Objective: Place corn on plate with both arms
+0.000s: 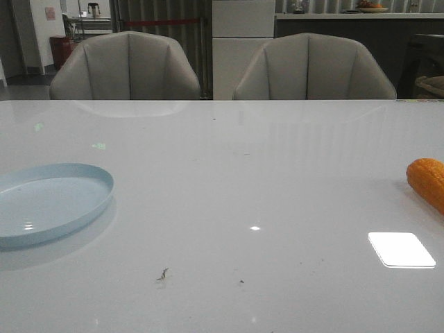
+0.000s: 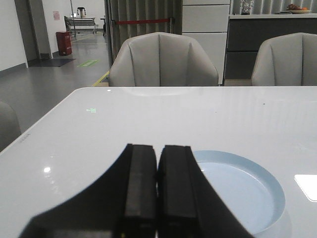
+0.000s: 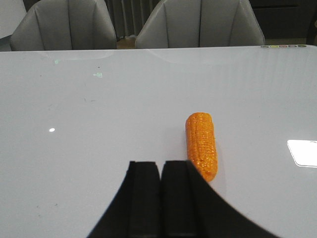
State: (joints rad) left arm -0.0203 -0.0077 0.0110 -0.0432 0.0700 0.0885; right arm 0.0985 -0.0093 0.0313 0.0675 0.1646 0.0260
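The pale blue plate (image 1: 48,201) lies empty at the table's left edge in the front view. It also shows in the left wrist view (image 2: 247,188), just beyond and beside my left gripper (image 2: 158,148), which is shut and empty. The orange corn (image 1: 428,180) lies on the table at the far right, partly cut off by the frame. In the right wrist view the corn (image 3: 201,144) lies flat just ahead of my right gripper (image 3: 159,166), a little to one side, its tapered end towards the gripper. The right gripper is shut and empty. Neither arm shows in the front view.
Two grey chairs (image 1: 128,66) (image 1: 312,66) stand behind the table's far edge. A bright light reflection (image 1: 401,250) lies on the glossy white tabletop (image 1: 243,173) at the front right. Small dark specks (image 1: 163,275) lie near the front.
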